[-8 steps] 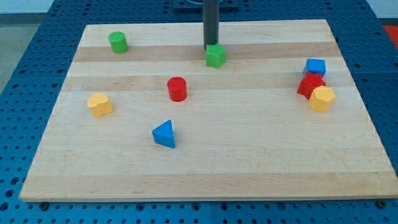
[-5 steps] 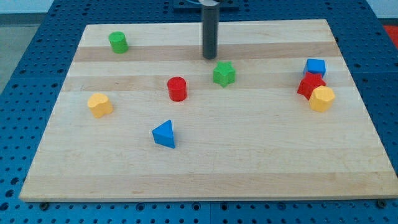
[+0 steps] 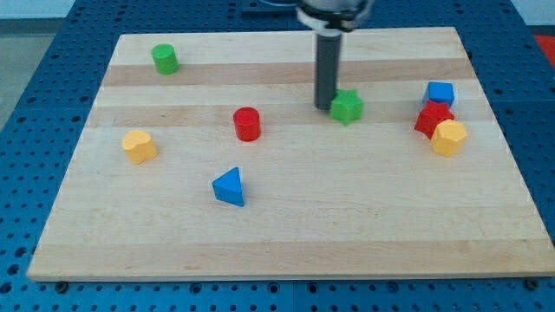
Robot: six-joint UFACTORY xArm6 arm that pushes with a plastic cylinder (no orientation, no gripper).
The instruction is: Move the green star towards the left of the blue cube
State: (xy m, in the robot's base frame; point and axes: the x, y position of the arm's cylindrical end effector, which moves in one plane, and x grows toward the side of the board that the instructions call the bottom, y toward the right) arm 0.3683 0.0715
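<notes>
Pushing was the step in hand, by the look of it: the tip (image 3: 324,107) sat right against the green star (image 3: 347,107) on the star's left side as the view has it, touching or all but touching, and the star lay in the upper middle of the wooden board (image 3: 286,234), well short of the blue cube (image 3: 440,93). There was no claw on this arm, only a straight dark rod (image 3: 327,69) with nothing held; it could only shove. The rod stood upright, coming down from the arm's head at the view's top edge, with its lower end on the board at the star's level. The blue cube waited near the view's right edge, with a red block (image 3: 432,118) just below it and a yellow block (image 3: 449,137) touching that one lower still. Open board lay between star and cube, so the goal looked partly reached, not finished. The next move seemingly called for a steady push toward the view's right and a touch upward, since the cube sat slightly higher than the star, stopping before the star bumped the cube or the red block. Elsewhere, and out of the way, sat a green cylinder (image 3: 164,59), a red cylinder (image 3: 247,123), another yellow block (image 3: 139,146) and a blue triangular block (image 3: 230,186).
</notes>
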